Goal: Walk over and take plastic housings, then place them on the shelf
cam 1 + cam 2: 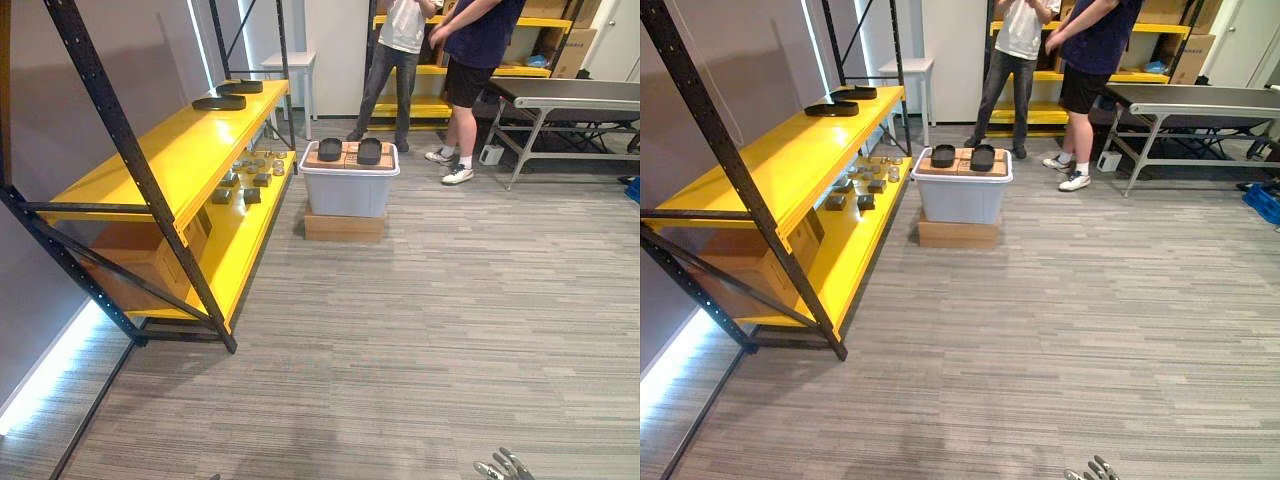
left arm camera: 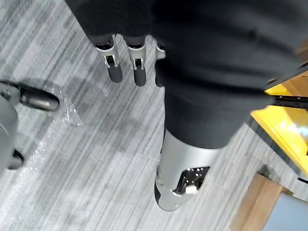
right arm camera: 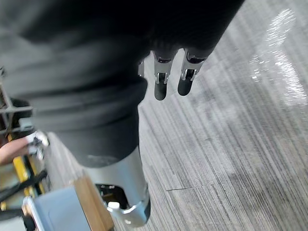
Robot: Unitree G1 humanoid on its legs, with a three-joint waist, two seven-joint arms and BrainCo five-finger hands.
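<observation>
Ahead, housings (image 1: 330,150) on the bin (image 1: 347,192) point lengthwise away; left hand (image 2: 139,70) and right hand (image 3: 160,82) hang slack-fingered.

We see a room evenly lit from overhead, its grey floor (image 1: 450,330) bright and almost free of shadow. A white strip of light (image 1: 35,385) glows along the foot of the wall beneath the yellow shelf (image 1: 170,150), whose top carries a pale sheen. In the right wrist view, glare breaks on the floor in white patches (image 3: 284,29). In the left wrist view, the left hand (image 2: 202,86) looms dark, its cover swallowing the light.
</observation>
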